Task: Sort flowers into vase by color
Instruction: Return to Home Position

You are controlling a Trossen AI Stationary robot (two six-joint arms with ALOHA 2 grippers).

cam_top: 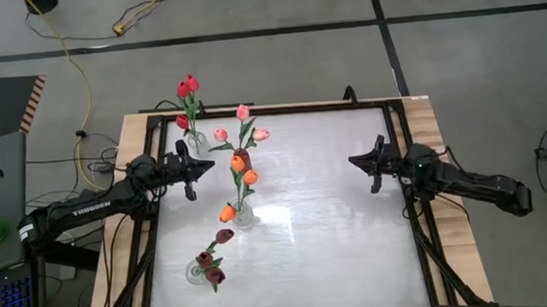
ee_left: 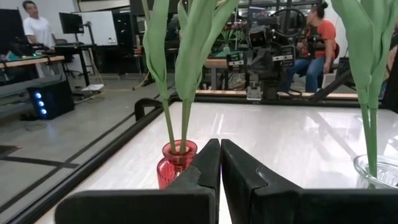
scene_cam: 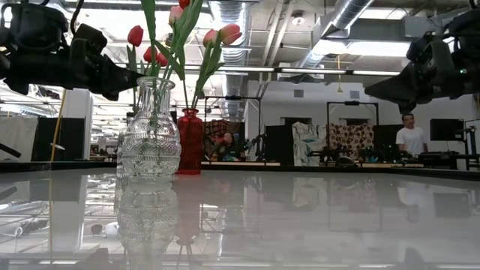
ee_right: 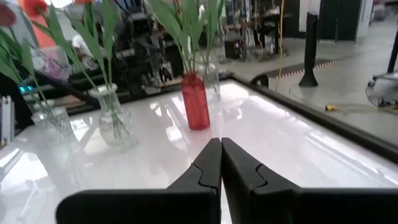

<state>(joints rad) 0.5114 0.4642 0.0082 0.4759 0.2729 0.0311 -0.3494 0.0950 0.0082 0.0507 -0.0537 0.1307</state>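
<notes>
Two pairs of dark fingers are pressed together with nothing between them: the fingers (ee_left: 202,177) of the left gripper (ee_left: 220,144) meet along their length, and so do the fingers (ee_right: 245,174) of the right gripper (ee_right: 221,142). The left gripper hangs just inside the left edge of the white table (cam_top: 335,226), pointing right, with the red vase (ee_left: 176,163) just beyond its tips. The right gripper hangs just inside the right edge, pointing left, well apart from every vase. All the tulips stand in four vases grouped on the left half of the table. Red tulips (cam_top: 187,85) stand in a clear vase (ee_right: 211,79) at the far left corner. Pink tulips (cam_top: 242,112) rise from the red vase, near the far edge and just right of the left gripper. Orange tulips (cam_top: 238,161) lean out of a second clear vase (cam_top: 243,215) nearer the middle of the table. Dark maroon tulips (cam_top: 214,271) sit in a third clear vase (cam_top: 197,270), the one closest to the near edge. Beyond the table, a person in a white shirt (scene_cam: 410,136) stands in the room at the far right.
</notes>
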